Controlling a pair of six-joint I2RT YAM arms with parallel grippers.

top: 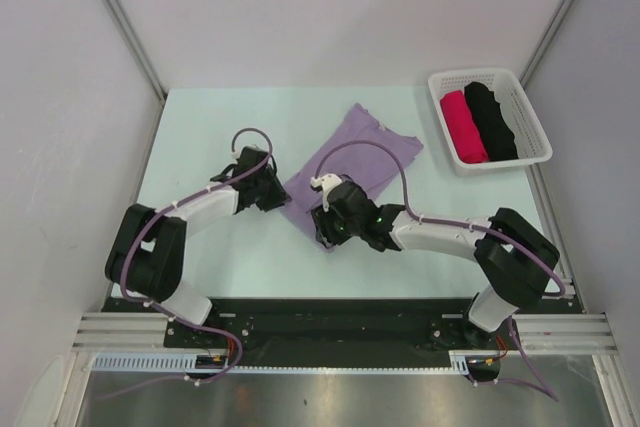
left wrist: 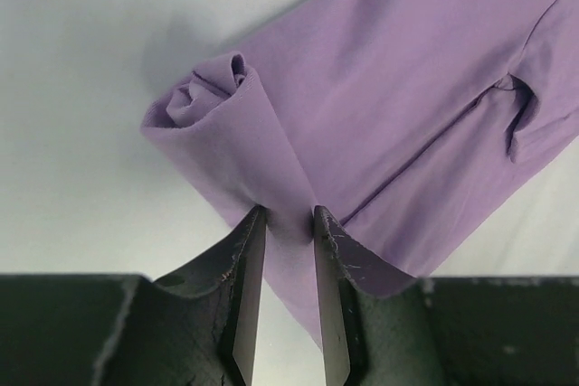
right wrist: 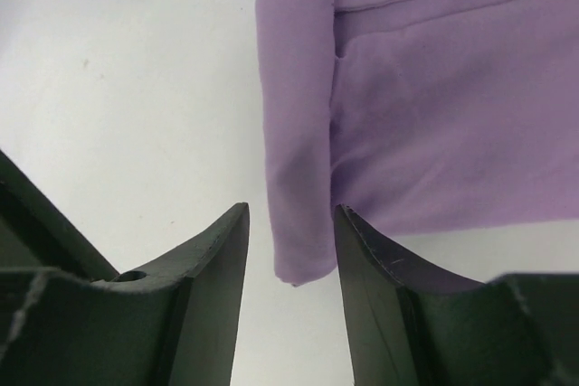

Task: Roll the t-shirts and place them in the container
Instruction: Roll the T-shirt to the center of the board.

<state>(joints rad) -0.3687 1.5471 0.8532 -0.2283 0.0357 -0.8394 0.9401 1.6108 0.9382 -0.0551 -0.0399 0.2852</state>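
Evidently early rolling step. Table [top: 200,127]: shirt [top: 350,152] mid-table, folded to long strip, lying diagonal, near end curled into small loose roll. Basket [top: 535,127] far right, well apart, holds pink roll [top: 463,127] and black roll [top: 492,119]; nothing in way. Left gripper [left wrist: 288,214] pinching cloth at rolled end. Right gripper [right wrist: 291,210] jaws parted, shirt's side edge between them, not clamped. Next move, likely: grip both roll ends evenly, turn toward far end, keep tight.

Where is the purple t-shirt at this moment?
In the top view the purple t-shirt lies near the middle of the table, its near end between the left hand and the right hand, left of the white basket.
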